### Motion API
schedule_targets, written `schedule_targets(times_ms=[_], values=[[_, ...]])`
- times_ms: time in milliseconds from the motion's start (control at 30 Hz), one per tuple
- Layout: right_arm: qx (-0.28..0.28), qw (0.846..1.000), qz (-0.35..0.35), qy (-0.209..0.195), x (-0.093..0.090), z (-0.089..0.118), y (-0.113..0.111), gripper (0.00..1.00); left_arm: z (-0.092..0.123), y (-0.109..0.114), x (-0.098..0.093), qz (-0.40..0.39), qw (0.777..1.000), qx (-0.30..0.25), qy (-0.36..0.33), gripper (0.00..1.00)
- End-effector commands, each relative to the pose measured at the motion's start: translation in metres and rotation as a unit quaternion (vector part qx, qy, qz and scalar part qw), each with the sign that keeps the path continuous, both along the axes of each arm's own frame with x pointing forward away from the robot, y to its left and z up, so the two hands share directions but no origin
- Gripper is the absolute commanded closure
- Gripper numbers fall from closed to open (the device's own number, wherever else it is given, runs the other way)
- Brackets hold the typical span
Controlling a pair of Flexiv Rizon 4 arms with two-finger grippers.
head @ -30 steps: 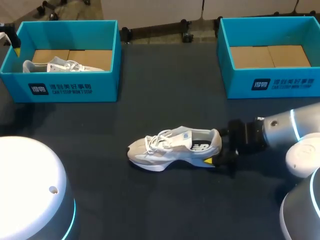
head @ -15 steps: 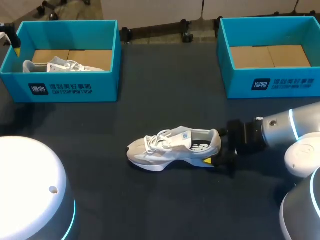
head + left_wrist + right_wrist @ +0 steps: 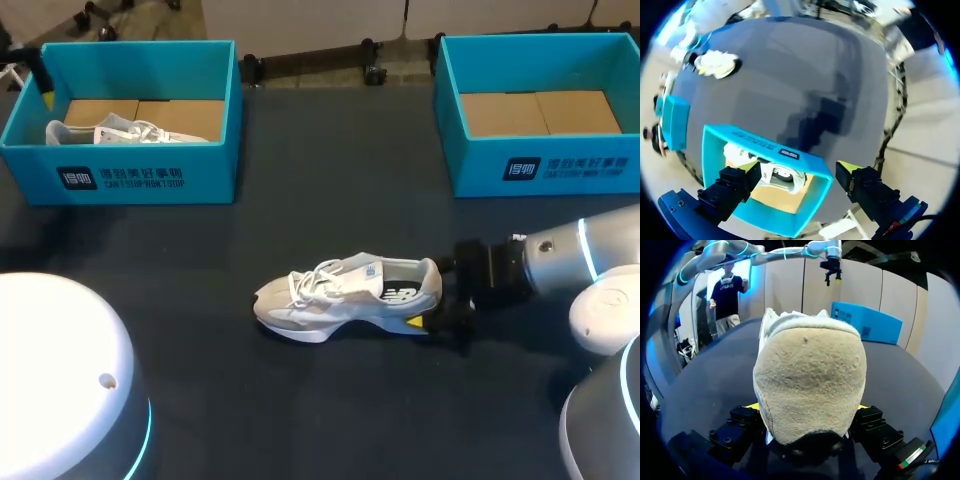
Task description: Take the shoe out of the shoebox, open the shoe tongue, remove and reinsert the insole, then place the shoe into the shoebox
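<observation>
The shoe lies on its sole mid-tabletop, long axis left to right, toe pointing left, heel right. The right pincer is closed on the heel, a finger on each side. The left pincer hangs wide open and empty over the far left box, which holds another shoe.

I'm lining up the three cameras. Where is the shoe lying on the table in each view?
Head view: shoe in the middle of the table, heel at the right pincer.
Left wrist view: shoe small, far off beyond the left shoebox.
Right wrist view: its heel close ahead, held in the pincer.
Shared landmark: the left shoebox, seen in all three.
</observation>
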State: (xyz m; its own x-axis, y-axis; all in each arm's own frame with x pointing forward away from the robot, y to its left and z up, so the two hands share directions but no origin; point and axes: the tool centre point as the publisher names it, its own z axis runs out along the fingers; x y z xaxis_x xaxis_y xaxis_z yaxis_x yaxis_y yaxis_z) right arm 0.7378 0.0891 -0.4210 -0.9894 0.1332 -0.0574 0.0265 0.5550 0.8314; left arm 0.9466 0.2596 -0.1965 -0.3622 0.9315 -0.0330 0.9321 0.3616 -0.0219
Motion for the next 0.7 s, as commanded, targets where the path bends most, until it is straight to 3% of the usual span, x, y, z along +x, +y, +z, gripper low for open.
schedule_targets(times_ms=[33,133,300,500,700], values=[[-0.002,1.0,-0.001,0.0,0.001,0.0,0.003,1.0,0.005,-0.019,0.002,0.162,0.986,0.019,0.029,0.0],[-0.002,1.0,-0.001,0.0,0.001,0.0,0.003,1.0,0.005,-0.029,-0.003,0.249,0.968,0.019,0.02,0.0],[-0.002,1.0,-0.001,0.0,0.001,0.0,0.003,1.0,0.004,-0.044,-0.019,0.329,0.944,0.002,-0.003,0.0],[-0.002,1.0,-0.001,0.0,0.001,0.0,0.003,1.0,0.006,-0.057,-0.03,0.467,0.884,-0.023,-0.015,0.0],[-0.002,1.0,-0.001,0.0,0.001,0.0,0.003,1.0,0.008,-0.068,-0.042,0.542,0.838,-0.055,-0.019,0.0]])
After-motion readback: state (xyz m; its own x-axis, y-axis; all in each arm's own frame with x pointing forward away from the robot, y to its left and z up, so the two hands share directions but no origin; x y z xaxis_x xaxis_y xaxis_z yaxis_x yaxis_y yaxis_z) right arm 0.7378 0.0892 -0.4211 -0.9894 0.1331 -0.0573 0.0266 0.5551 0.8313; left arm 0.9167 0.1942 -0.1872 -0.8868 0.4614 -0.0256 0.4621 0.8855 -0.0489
